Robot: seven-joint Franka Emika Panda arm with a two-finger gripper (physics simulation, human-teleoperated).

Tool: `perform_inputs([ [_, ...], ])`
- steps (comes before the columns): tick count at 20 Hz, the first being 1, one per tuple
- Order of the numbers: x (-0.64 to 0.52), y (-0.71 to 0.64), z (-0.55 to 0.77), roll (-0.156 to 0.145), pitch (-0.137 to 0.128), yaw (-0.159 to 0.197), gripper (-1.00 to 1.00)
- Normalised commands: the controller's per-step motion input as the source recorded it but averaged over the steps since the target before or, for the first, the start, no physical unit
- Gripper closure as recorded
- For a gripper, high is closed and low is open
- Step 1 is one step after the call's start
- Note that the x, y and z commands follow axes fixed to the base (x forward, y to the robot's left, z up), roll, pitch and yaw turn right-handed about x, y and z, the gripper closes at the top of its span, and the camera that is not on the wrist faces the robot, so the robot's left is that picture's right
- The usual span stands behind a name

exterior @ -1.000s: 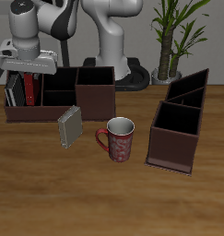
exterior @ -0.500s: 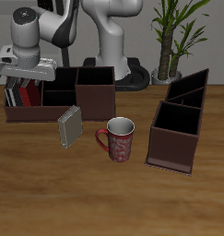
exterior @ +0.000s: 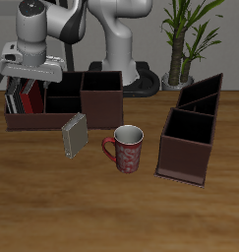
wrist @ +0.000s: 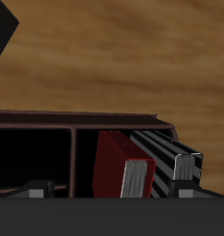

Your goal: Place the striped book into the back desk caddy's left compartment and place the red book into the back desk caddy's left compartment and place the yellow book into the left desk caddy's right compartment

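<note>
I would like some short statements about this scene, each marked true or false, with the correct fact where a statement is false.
1. The red book stands inside the back desk caddy. True.
2. The yellow book is already in a caddy. False: it is on the table, in front of the back desk caddy.
3. A mug stands between the two caddies. True.
4. The hand is holding the yellow book. False: it is above the back desk caddy, near the red and striped books.
5. The left desk caddy contains books. False: its visible compartments look empty.
</note>
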Motion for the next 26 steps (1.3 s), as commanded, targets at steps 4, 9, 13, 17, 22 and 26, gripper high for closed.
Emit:
perform_inputs([
  [4, 0.14, 0.18, 0.29, -0.033, -0.076, 0.053, -1.00],
  [9, 0.22, 0.35, 0.34, -0.052, -0.119, 0.071, -1.00],
  [13, 0.19, 0.37, 0.14, -0.050, -0.098, 0.054, -1.00],
  [17, 0.31, 0.57, 0.21, 0.002, -0.046, 0.067, -1.00],
  [22, 0.16, 0.28, 0.09, -0.051, -0.044, -0.024, -1.00],
  [26, 0.10, 0.28, -0.05, 0.000, -0.008, 0.054, -1.00],
])
